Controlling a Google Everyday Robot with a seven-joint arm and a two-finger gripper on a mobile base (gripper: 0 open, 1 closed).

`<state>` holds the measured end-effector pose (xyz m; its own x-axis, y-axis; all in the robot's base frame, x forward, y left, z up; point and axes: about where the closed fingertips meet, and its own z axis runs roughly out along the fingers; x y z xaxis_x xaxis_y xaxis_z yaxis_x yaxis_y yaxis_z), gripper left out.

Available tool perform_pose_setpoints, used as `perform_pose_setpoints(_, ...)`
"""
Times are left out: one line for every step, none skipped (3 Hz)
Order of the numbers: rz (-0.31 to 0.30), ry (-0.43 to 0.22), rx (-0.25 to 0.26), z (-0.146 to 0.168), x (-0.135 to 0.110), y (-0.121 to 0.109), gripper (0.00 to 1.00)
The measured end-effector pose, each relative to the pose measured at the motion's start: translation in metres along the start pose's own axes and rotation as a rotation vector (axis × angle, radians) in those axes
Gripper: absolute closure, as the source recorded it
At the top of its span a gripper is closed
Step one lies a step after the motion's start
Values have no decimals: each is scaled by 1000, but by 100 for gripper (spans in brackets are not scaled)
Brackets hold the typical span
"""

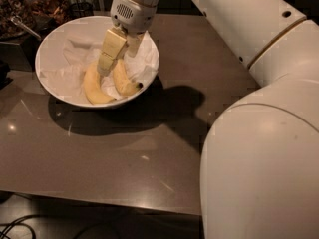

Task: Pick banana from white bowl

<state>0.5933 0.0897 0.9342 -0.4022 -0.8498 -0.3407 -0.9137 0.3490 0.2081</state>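
The white bowl (pixel 55 91), lined with crumpled white paper, stands at the table's far left. Two yellow bananas lie in it side by side. The banana (pixel 124 81) is the slimmer one on the right, with a small dark tip pointing to the bowl's right rim. The thicker, more curved banana (pixel 93 87) lies to its left. My gripper (pixel 118 59) reaches down into the bowl from above. Its fingers are open and stand on either side of the slim banana's upper end, the left finger (pixel 108 53) between the two bananas. The banana's stem is hidden behind the fingers.
The brown table (pixel 149 148) stretches to the front and right of the bowl. My white arm (pixel 259 133) fills the right side of the view. Dark containers with clutter and a utensil (pixel 22 26) stand behind the bowl at the far left.
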Motion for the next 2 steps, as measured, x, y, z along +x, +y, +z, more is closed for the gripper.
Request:
perform_pose_setpoints(53, 13, -7, 8, 1, -6, 29)
perform_pose_setpoints(117, 27, 20, 10, 4, -13, 29)
